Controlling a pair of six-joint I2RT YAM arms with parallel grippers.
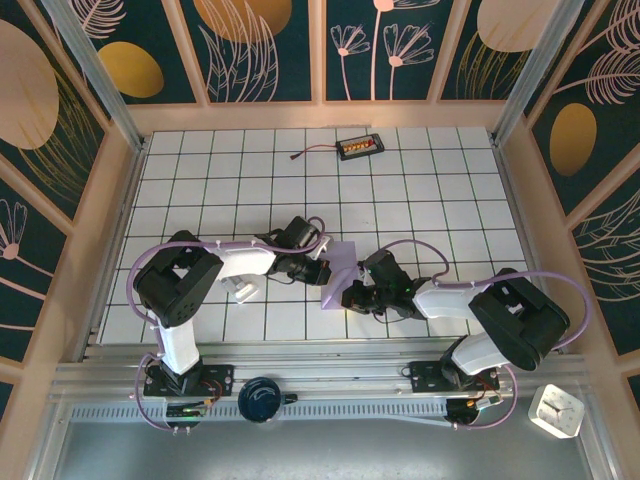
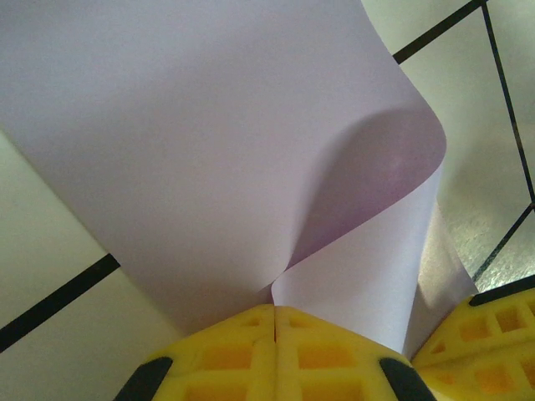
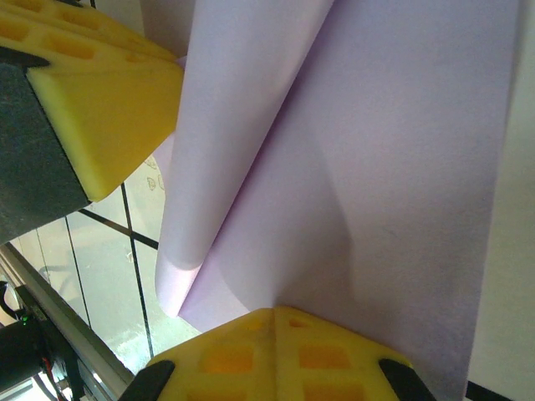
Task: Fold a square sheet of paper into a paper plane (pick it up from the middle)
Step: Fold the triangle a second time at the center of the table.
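The square sheet of paper (image 1: 341, 268), pale lavender, lies partly curled on the tiled table between my two grippers, near the front middle. My left gripper (image 1: 322, 268) is shut on one edge of it. In the left wrist view the sheet (image 2: 209, 142) bends over into a loose curl above the closed yellow fingertips (image 2: 242, 330). My right gripper (image 1: 352, 296) is shut on the sheet's near edge. In the right wrist view the paper (image 3: 393, 167) stretches from the closed jaws with one side rolled over at the left. The paper plane is out of view.
A small silvery-white block (image 1: 245, 288) lies beside the left arm. A black box with orange parts and a cable (image 1: 358, 147) sits at the back of the table. Wooden walls (image 1: 115, 200) close in the table. The left gripper's yellow finger (image 3: 109, 100) is close to the right gripper.
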